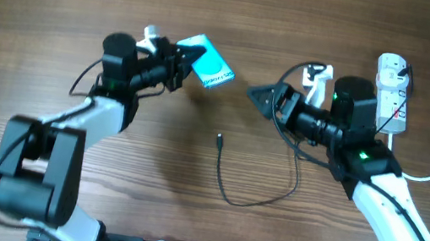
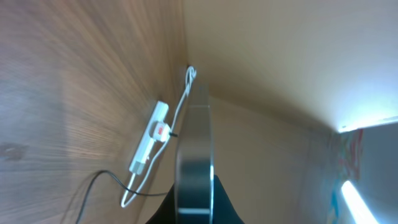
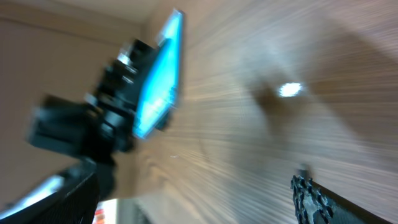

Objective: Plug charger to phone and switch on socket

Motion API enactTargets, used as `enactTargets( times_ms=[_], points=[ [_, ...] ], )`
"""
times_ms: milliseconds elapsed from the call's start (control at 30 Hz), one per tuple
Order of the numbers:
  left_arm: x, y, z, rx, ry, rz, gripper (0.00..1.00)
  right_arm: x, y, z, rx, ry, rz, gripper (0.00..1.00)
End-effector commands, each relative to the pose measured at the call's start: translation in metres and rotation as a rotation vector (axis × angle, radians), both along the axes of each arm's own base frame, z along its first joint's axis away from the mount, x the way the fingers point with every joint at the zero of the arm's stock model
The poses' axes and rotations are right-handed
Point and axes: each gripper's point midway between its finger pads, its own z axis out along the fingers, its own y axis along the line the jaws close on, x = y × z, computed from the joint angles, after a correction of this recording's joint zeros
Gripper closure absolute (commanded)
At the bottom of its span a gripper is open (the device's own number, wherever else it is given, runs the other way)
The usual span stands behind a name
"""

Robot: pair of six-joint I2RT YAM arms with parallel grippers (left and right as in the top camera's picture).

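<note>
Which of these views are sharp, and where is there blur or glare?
Overhead: sharp, evenly lit, only soft shadows on the table. Left wrist: wood grain streaked, the phone edge-on and soft, bright glare lower right. Right wrist: heavy motion smear throughout, one glare spot on the wood.
</note>
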Motion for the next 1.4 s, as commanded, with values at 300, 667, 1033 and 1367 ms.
enactTargets(
  times_ms=[300,667,1033,1367],
  points=[
    [0.024,-0.068,0.021,-0.157,0.063,-0.380,0.96,-0.017,-0.052,-0.043,-0.355,0.031,-0.102,0.00],
    [0.005,-0.071,0.022,-0.183,0.096,-0.509,0.96,-0.034,-0.059,-0.057,-0.406,0.106,-0.079,0.00],
    [0.001,-0.072,0.022,-0.179,0.080,-0.535,0.96,-0.039,-0.061,-0.061,-0.416,0.130,-0.073,0.00],
    [0.002,-0.072,0.022,-0.179,0.079,-0.532,0.96,-0.039,-0.061,-0.061,-0.430,0.111,-0.054,0.00]
  ],
)
